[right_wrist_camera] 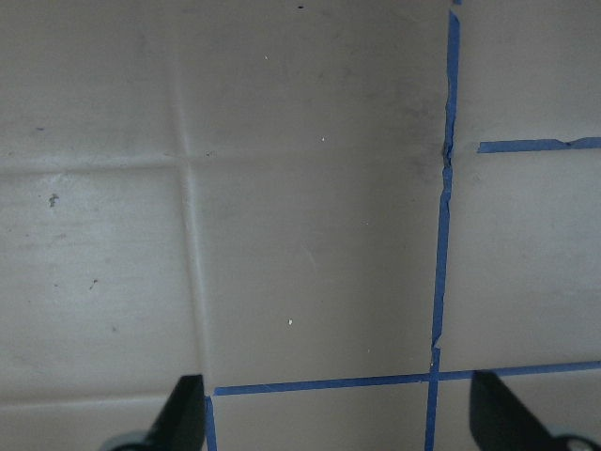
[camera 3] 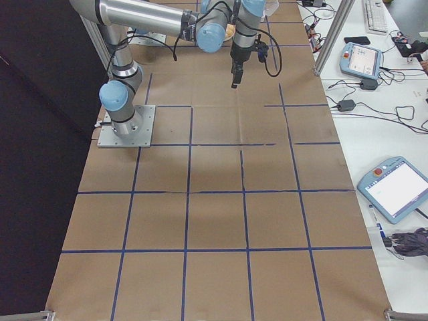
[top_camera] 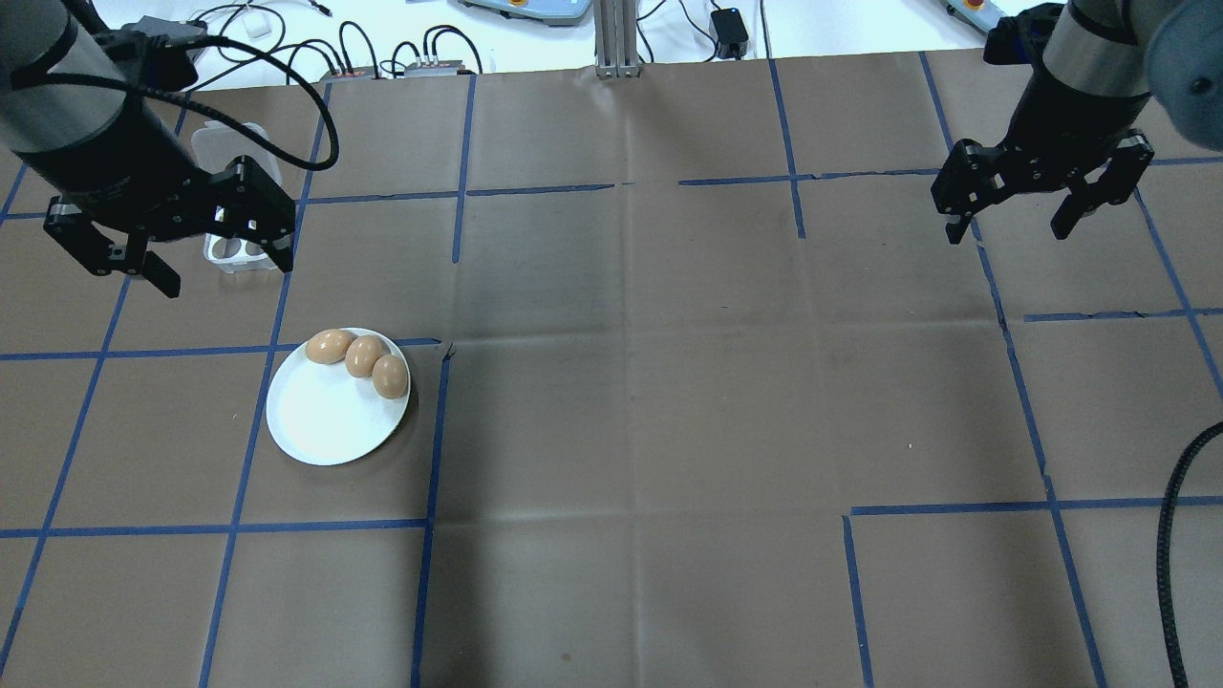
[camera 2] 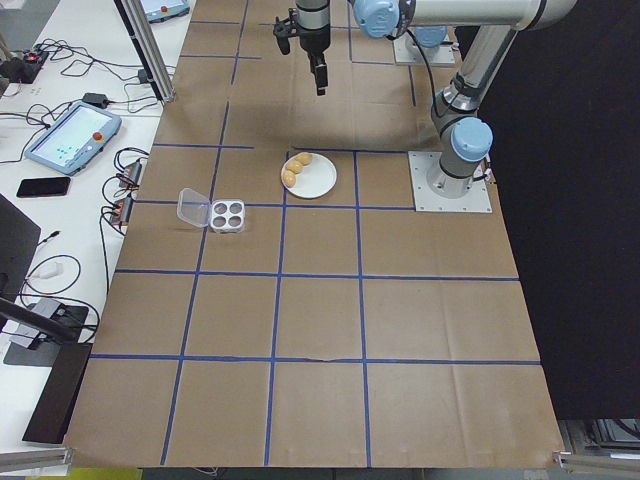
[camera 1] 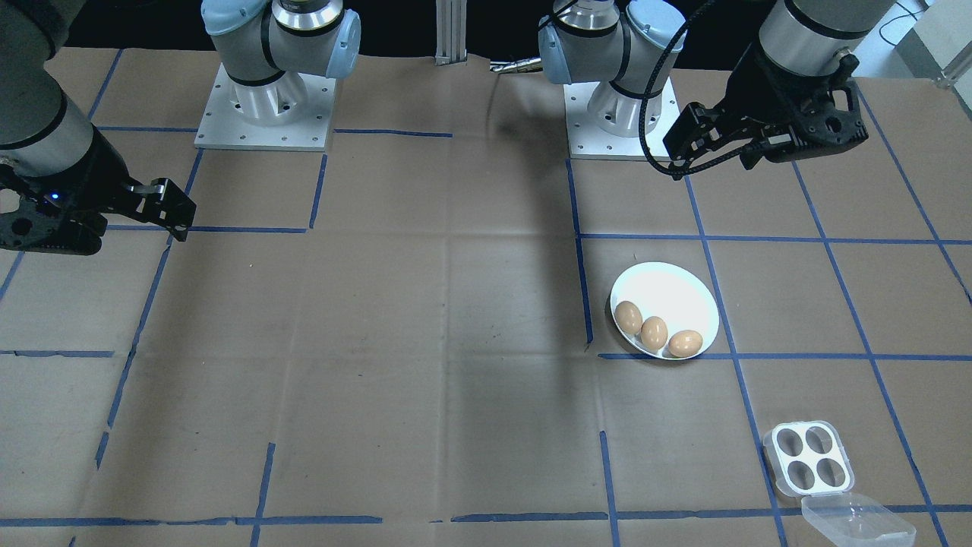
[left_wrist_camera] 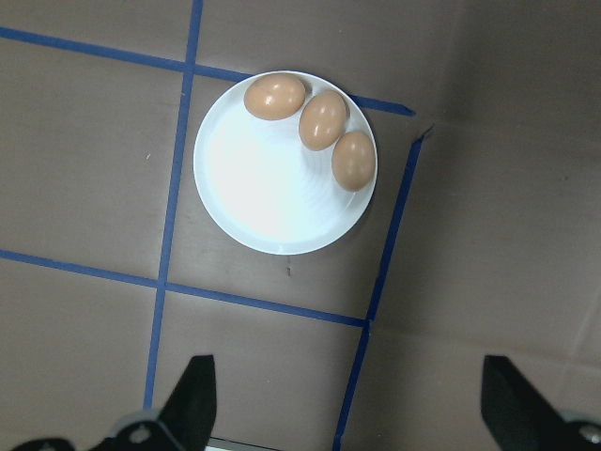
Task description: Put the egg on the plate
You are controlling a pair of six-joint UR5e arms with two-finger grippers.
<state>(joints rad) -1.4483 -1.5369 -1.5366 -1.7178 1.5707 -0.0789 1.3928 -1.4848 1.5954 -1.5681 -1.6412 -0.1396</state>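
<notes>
**Three Brown Eggs on White Plate, Both Grippers Spread and Empty**

Item: plate [top_camera: 325, 425], round, shallow, plain white, resting on the brown paper table cover [top_camera: 650, 401] beside a blue tape line. Contents: three brown eggs [top_camera: 362, 355] in a curved row along one rim, each close against its neighbour.

Item: egg box [camera 1: 809, 456], clear plastic, four cups, all cups vacant; hinged lid [camera 1: 849, 520] lay open flat beside it. Box stood well apart from the plate.

Item: left gripper [top_camera: 203, 250], raised above the table near the plate, fingers spread wide, nothing between them.

Item: right gripper [top_camera: 1013, 225], raised over the table's far side, well apart from the plate, fingers likewise spread and carrying nothing.
</notes>
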